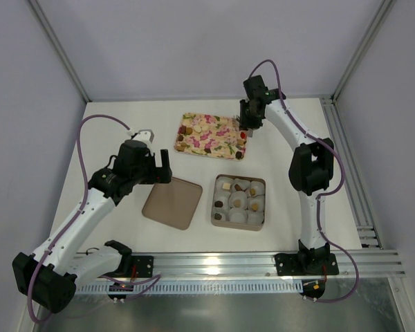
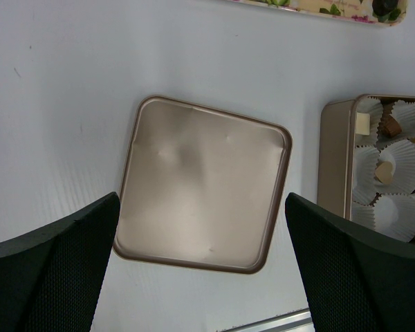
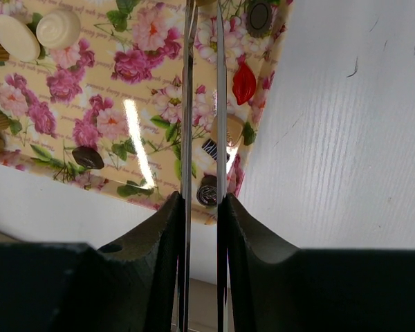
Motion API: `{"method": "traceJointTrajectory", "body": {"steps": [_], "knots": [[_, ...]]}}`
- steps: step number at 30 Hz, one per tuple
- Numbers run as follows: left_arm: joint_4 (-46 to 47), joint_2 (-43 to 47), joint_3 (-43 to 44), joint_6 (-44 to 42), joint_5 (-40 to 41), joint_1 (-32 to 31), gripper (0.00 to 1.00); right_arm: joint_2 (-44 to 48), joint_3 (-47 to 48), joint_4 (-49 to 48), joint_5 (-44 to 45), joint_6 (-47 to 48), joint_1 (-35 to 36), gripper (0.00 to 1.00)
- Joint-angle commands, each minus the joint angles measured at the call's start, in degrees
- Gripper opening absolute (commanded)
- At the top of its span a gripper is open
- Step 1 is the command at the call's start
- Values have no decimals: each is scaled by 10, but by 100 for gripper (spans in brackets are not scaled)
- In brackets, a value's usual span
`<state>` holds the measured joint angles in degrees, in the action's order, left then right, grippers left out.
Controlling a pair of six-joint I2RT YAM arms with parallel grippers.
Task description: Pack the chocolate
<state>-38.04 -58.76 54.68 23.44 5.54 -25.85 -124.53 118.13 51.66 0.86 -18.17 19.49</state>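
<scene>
Right pincer (image 1: 245, 130) sits low over the right end of the one pink-and-cream floral rectangular tray (image 1: 209, 135). Its two thin metal blades (image 3: 187, 104) are drawn to a narrow slit. A striped bite-sized chocolate piece (image 3: 211, 149) shows in that slit, but I can't tell whether it is gripped. The rest of the loose chocolate lies on the tray: from the wrist I count two cream pieces (image 3: 57, 28), several tan ones, one red leaf-shaped piece (image 3: 243, 83) and three dark ones (image 3: 88, 158).

Left pincer (image 1: 158, 168) hangs wide apart, holding nothing, over the one flat gold square lid (image 2: 204, 183) on the white tabletop (image 1: 124, 124). Just beside the lid is one gold square tin (image 2: 333, 155) with nine white crinkled paper cups (image 2: 400, 214), three rows of three. Several cups hold a piece.
</scene>
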Motion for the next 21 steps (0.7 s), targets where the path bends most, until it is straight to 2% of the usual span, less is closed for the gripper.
{"method": "traceJointTrajectory", "body": {"steps": [1,9,14,21], "knots": [[1,0,19,-8,7,2,100,41,-9,-18,-1,3,2,25],[2,1,19,-6,8,2,100,154,-106,-42,-2,5,2,25],[2,3,19,-5,6,2,100,222,-170,-52,-38,4,2,24],[2,8,20,-4,3,2,100,372,-304,-39,-83,16,2,24]]}}
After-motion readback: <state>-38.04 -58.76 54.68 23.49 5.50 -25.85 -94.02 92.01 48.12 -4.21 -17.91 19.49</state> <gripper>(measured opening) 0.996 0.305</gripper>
